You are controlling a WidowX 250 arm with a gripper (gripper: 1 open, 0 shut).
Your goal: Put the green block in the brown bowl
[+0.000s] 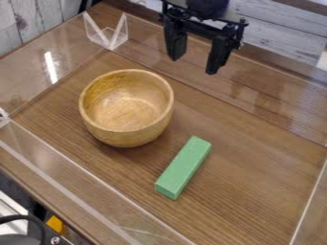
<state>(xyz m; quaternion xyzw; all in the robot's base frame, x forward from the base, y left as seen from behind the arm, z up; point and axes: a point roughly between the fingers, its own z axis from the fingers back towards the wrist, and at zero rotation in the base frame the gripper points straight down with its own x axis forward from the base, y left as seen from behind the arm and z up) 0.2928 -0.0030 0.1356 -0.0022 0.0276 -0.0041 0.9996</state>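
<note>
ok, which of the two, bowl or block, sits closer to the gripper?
The brown bowl; the green block lies beyond it, farther from the gripper.

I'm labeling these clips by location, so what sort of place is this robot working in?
Probably a lab or test bench: a robot gripper hangs over a wooden tabletop, with black cables at the lower left corner.

On the bench [262, 124], the bowl [126, 107] sits towards the left edge; the block [185, 168] lies before it and to its right, not touching it
</note>
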